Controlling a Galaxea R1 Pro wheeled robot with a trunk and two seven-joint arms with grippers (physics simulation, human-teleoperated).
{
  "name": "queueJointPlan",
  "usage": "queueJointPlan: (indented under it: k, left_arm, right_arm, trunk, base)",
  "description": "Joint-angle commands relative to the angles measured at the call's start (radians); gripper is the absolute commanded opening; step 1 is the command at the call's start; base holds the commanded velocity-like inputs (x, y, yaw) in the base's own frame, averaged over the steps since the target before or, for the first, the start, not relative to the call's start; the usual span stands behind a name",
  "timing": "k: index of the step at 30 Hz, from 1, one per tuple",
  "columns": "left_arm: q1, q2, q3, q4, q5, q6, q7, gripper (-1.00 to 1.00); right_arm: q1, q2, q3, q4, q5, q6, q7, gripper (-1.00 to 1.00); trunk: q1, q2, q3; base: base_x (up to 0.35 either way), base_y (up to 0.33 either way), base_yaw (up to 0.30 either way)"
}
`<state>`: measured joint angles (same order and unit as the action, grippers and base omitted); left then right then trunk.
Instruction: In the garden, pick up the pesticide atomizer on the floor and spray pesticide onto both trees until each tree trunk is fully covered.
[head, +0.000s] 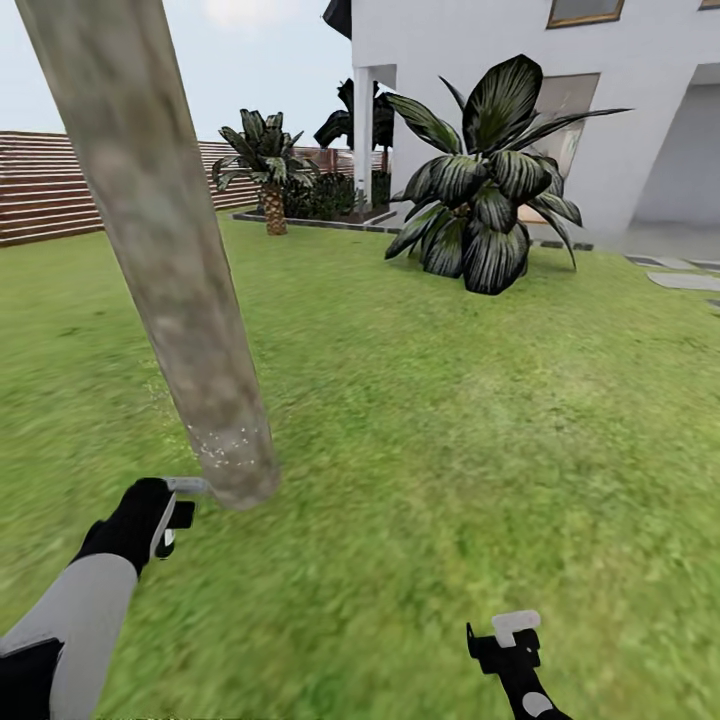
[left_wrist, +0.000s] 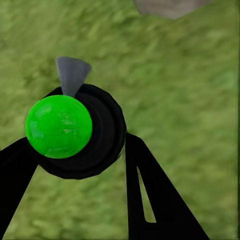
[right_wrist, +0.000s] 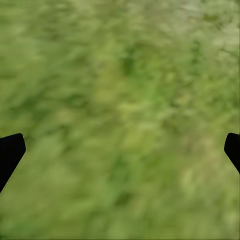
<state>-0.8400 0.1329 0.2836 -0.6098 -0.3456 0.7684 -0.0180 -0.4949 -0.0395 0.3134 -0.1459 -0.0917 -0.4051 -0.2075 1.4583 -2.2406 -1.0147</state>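
My left gripper (head: 175, 515) has its jaws pinching the atomizer (left_wrist: 75, 131), nozzle aimed at the tree trunk (head: 170, 270); my right gripper (head: 505, 640) hangs spread over grass (head: 450, 400).

Tree trunk (head: 160, 250) crown cut off.

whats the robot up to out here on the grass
The robot stands on the lawn close to a thick grey-tan tree trunk. Its left tool is shut on the pesticide atomizer, a black sprayer with a bright green ball, its grey nozzle aimed at the trunk's base, where small white specks show. The right tool is open and empty, hanging over bare grass.
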Motion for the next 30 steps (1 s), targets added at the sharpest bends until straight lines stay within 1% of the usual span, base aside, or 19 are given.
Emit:
queueJointPlan:
  k: [1,3,6,8,13,22,30]
  left_arm:
    - [-0.007,-0.002,0.002,-0.002,-0.004,0.013,-0.002,-1.00]
    - [-0.012,-0.005,0.000,-0.009,-0.004,0.026,-0.002,-1.00]
    - [-0.014,-0.010,-0.005,-0.029,-0.005,0.066,-0.002,-1.00]
    - [-0.014,-0.010,-0.005,-0.034,-0.004,0.073,-0.003,-1.00]
    - [-0.014,-0.016,-0.004,-0.036,-0.004,0.075,-0.003,-1.00]
    - [-0.014,-0.015,-0.004,-0.036,-0.004,0.077,-0.003,-1.00]
    - [-0.014,-0.015,-0.004,-0.036,-0.004,0.077,-0.003,-1.00]
  right_arm:
    - [-0.001,0.000,0.009,0.000,-0.010,-0.003,-0.003,1.00]
    - [-0.001,-0.001,0.009,0.000,-0.010,-0.003,-0.003,1.00]
    - [-0.001,-0.003,0.009,0.000,-0.010,-0.003,-0.003,1.00]
    - [-0.001,-0.003,0.009,0.000,-0.010,-0.003,-0.003,1.00]
    - [-0.001,-0.003,0.009,0.000,-0.010,-0.003,-0.003,1.00]
    - [-0.001,-0.003,0.009,0.000,-0.010,-0.003,-0.003,1.00]
    - [-0.001,-0.003,0.009,0.000,-0.010,-0.003,-0.003,1.00]
  trunk:
    - [0.000,0.000,-0.001]
    - [0.000,0.000,-0.001]
    - [0.000,0.000,-0.001]
    - [0.000,0.000,-0.001]
    - [0.000,0.000,-0.001]
    - [0.000,0.000,-0.001]
    - [0.000,0.000,-0.001]
  base:
    - [0.000,0.000,0.040]
    - [0.000,0.000,0.021]
    - [0.003,0.000,0.003]
    - [0.089,-0.048,0.001]
    - [0.216,-0.152,0.000]
    - [0.223,-0.180,0.000]
    - [0.024,-0.268,0.000]
